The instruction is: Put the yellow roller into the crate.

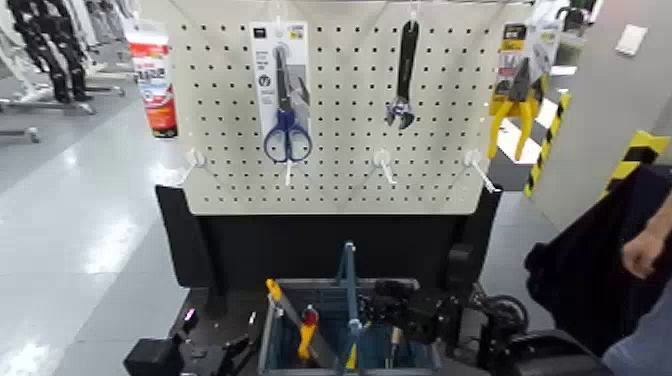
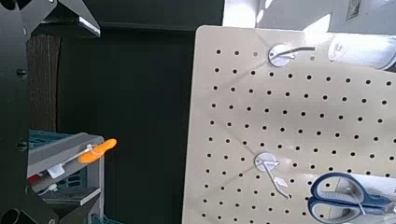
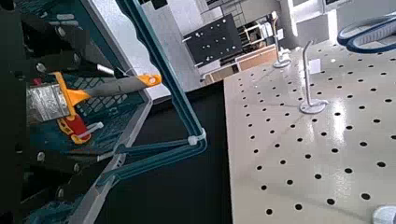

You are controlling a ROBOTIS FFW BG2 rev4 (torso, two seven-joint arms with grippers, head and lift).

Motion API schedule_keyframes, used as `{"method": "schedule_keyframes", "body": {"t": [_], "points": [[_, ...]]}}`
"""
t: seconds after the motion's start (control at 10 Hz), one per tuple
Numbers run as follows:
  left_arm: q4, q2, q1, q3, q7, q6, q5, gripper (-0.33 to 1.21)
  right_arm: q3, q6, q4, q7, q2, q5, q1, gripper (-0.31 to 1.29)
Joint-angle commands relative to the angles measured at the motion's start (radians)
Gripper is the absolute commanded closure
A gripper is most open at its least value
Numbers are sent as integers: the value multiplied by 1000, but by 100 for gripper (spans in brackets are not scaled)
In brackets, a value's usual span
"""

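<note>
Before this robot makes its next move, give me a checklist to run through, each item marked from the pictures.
1. Right gripper open: ok.
2. Right gripper positioned at the crate: ok, it is on the right side of the handle.
3. Crate handle upright: ok, though it stands close to the right gripper.
4. Yellow roller inside the crate: cannot tell; yellow shows among the tools, but no roller sleeve can be made out.
5. Left gripper outside the crate: ok, it is beside the left wall.
6. Person's hand away from the crate: ok, off to the right.
</note>
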Motion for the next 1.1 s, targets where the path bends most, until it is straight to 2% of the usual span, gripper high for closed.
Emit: {"method": "schedule_keyframes", "body": {"t": [0.1,0.3,0.6,0.7,0.9,1.0,1.1], "points": [[0,-2,0,2,0,-1,0,12,-47,49,-109,-13,-4,77,29,10],[0,-3,-2,2,0,-1,0,12,-79,85,-239,-92,-6,134,96,10],[2,-3,-2,2,0,-1,0,12,-125,62,-350,-196,20,137,205,10],[2,-3,-2,2,0,-1,0,12,-139,26,-376,-244,31,136,245,10],[2,0,-2,2,0,-1,0,12,-159,-99,-431,-392,62,133,349,10],[2,0,-2,2,0,-1,0,12,-180,-167,-436,-421,88,133,388,10],[2,0,-2,2,0,-1,0,12,-185,-216,-442,-463,102,137,420,10]]}}
